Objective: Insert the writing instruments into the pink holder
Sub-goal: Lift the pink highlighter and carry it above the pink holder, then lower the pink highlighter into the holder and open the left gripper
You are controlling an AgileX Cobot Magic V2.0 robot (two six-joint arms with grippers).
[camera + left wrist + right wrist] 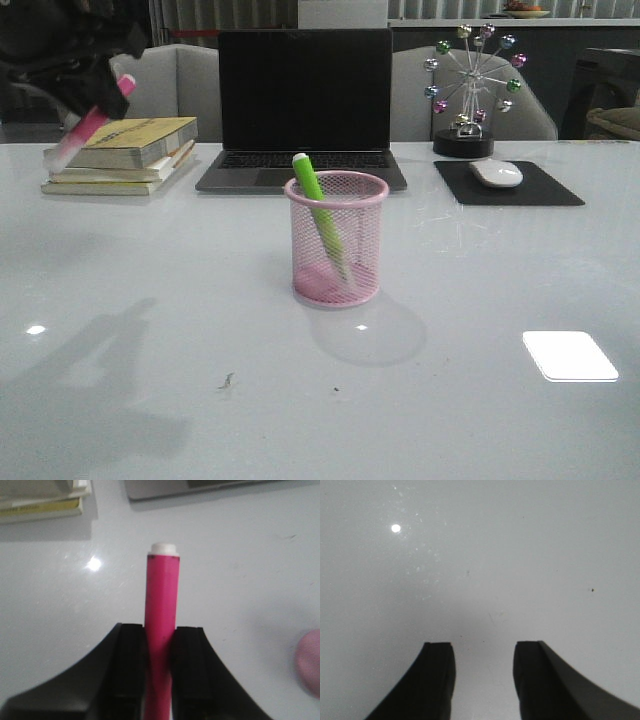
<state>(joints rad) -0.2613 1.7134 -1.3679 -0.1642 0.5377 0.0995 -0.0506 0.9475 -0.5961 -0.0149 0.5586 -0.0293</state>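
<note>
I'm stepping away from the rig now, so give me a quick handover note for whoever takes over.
Left gripper: shut on the pink highlighter, held in the air at the table's far left, over by the books.
Right gripper: open, holding nothing, over bare table.
Pink holder: upright at mid-table, before the laptop.
Done: green highlighter leans inside the holder.
Left: carry the pink highlighter over and drop it in.
</note>
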